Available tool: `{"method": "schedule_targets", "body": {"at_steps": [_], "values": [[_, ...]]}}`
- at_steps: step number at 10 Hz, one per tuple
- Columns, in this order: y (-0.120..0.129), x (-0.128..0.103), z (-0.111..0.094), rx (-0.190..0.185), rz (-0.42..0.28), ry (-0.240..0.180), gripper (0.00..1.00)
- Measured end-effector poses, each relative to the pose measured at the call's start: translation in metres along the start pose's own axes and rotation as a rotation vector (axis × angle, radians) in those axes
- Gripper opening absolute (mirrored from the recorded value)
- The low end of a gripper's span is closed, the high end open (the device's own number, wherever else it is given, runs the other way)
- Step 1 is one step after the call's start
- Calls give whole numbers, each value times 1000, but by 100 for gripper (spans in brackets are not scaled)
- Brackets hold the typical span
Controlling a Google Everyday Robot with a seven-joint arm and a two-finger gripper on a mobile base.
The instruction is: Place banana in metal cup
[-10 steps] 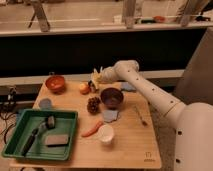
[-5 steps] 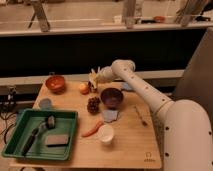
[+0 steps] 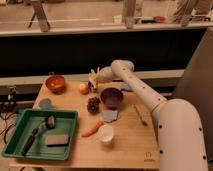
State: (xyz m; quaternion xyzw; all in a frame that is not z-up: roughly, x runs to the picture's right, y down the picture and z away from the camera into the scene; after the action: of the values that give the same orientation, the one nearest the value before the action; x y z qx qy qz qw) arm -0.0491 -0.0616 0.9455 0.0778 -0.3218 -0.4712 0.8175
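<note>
My gripper point(image 3: 95, 77) is at the far middle of the table, reached in from the right. It is shut on the banana point(image 3: 92, 80), a small pale-yellow piece that hangs upright at its tip. Right below it stands the metal cup point(image 3: 93, 89), dark and mostly hidden by the banana and gripper. The cup is next to the round orange fruit point(image 3: 83, 88). I cannot tell whether the banana's lower end is inside the cup.
A dark purple bowl point(image 3: 111, 97) and a pinecone point(image 3: 93, 105) sit just in front of the gripper. An orange bowl point(image 3: 55, 83) is at the far left. A pale-blue cup point(image 3: 45, 103), green tray point(image 3: 30, 120), carrot point(image 3: 91, 130), white cup point(image 3: 105, 134) and blue cloth point(image 3: 110, 115) lie nearer.
The gripper with the banana has shifted slightly to the left, staying over the metal cup. Nothing else has moved.
</note>
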Motion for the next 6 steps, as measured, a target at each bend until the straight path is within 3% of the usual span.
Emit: {"method": "schedule_targets", "body": {"at_steps": [6], "values": [[0, 0, 13, 18, -43, -30, 66]]}}
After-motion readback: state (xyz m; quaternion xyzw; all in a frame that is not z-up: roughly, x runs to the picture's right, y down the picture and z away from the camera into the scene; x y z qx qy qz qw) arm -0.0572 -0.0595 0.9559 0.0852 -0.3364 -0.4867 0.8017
